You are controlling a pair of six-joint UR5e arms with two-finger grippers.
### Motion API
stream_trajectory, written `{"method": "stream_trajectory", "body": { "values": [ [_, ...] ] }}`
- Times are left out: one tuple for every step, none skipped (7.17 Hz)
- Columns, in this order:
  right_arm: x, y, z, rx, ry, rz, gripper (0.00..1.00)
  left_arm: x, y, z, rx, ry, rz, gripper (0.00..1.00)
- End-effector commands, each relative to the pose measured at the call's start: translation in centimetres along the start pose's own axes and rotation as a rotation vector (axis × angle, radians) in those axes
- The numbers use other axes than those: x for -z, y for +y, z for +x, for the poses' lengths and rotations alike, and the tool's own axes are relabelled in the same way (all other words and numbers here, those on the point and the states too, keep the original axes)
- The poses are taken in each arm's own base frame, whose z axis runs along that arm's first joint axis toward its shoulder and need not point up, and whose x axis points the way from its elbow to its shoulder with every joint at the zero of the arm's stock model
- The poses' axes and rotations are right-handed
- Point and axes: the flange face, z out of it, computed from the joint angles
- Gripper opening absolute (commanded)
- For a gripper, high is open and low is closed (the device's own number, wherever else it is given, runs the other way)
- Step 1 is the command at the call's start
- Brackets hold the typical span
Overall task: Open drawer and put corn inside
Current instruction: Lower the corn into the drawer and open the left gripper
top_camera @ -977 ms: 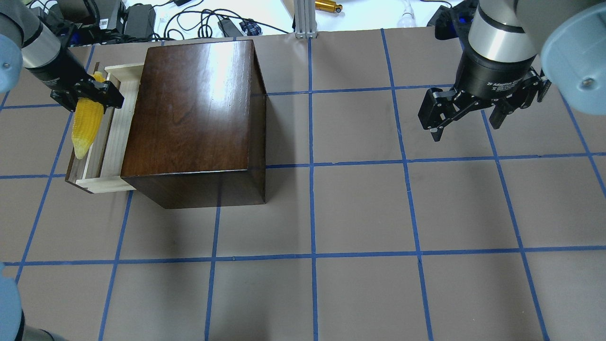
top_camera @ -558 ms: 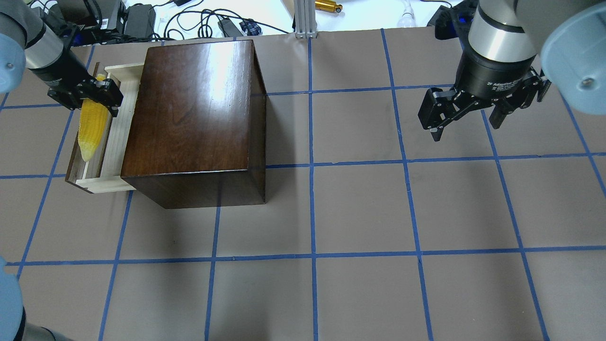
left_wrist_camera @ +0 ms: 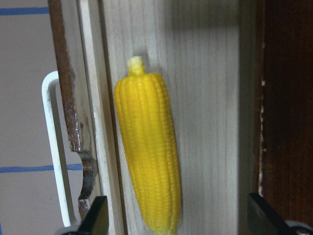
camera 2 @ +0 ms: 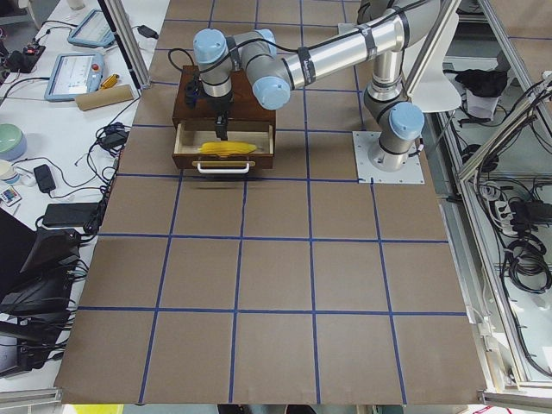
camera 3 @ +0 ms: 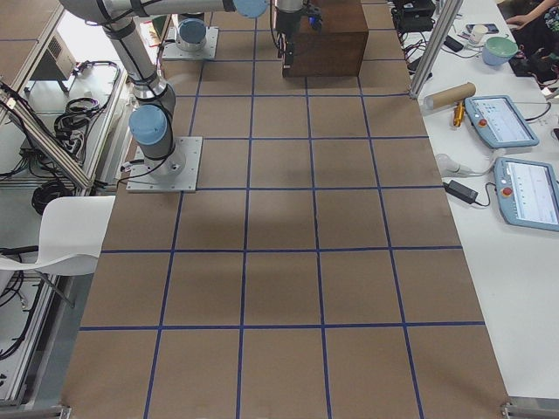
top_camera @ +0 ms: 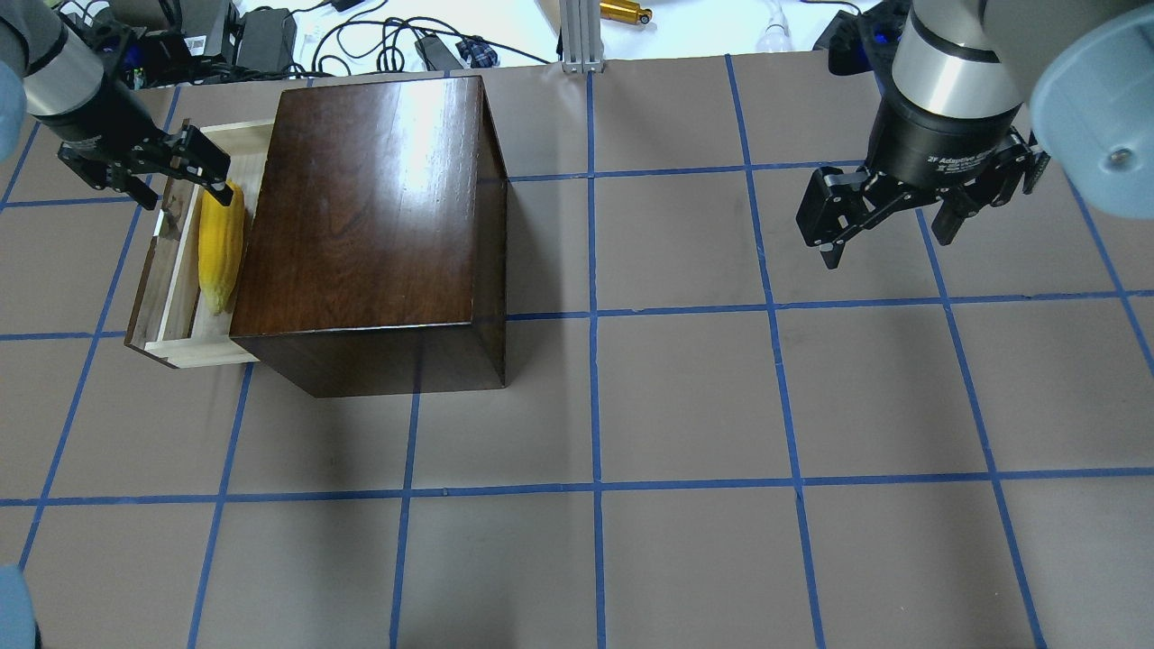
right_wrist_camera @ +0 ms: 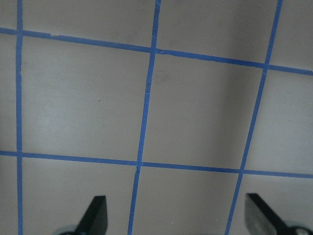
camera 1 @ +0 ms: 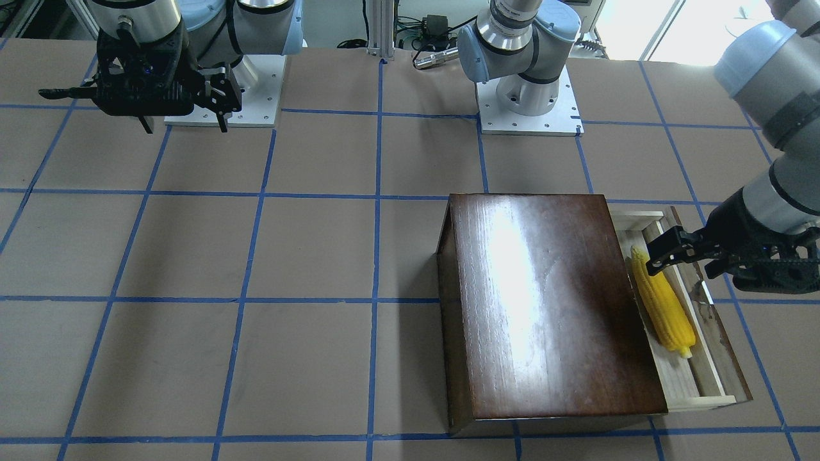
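Observation:
The yellow corn (top_camera: pixel 221 243) lies flat on the pale wood floor of the open drawer (top_camera: pixel 171 297), which is pulled out of the dark-brown box (top_camera: pixel 370 207). The corn also shows in the front view (camera 1: pixel 663 307) and the left wrist view (left_wrist_camera: pixel 149 156), beside the white metal pull (left_wrist_camera: pixel 51 147). My left gripper (top_camera: pixel 185 191) is open and empty. It hovers over the drawer, its fingers astride the corn's end opposite the pale stub, not touching it. My right gripper (top_camera: pixel 888 243) is open and empty above the bare table, far from the box.
Blue tape lines grid the brown table (top_camera: pixel 685 397). Cables and power bricks (top_camera: pixel 270 36) and an aluminium post (top_camera: pixel 577 36) lie past the table edge behind the box. The arm bases (camera 1: pixel 528 109) stand on that side of the table.
My left gripper held the corn over the drawer; it has opened and pulled back. The corn now lies in the drawer, closer to the box. The right arm has not moved.

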Motion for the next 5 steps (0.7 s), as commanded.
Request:
{"method": "stream_trajectory", "body": {
  "values": [
    [0.0, 0.0, 0.0, -0.001, 0.000, 0.000, 1.00, 5.9, 3.9, 2.1, -0.002, -0.017, 0.021, 1.00],
    [0.0, 0.0, 0.0, -0.001, 0.000, 0.000, 1.00, 8.3, 5.9, 3.0, -0.003, -0.024, 0.041, 1.00],
    [0.0, 0.0, 0.0, 0.000, 0.000, 0.000, 1.00, 10.0, 7.3, 3.7, -0.004, -0.033, 0.069, 1.00],
    [0.0, 0.0, 0.0, 0.000, 0.000, 0.000, 1.00, 11.2, 8.0, 5.1, -0.015, -0.041, 0.093, 1.00],
    [0.0, 0.0, 0.0, -0.001, 0.000, 0.000, 1.00, 11.0, 7.7, 6.9, -0.036, -0.045, 0.084, 1.00]
  ]
}}
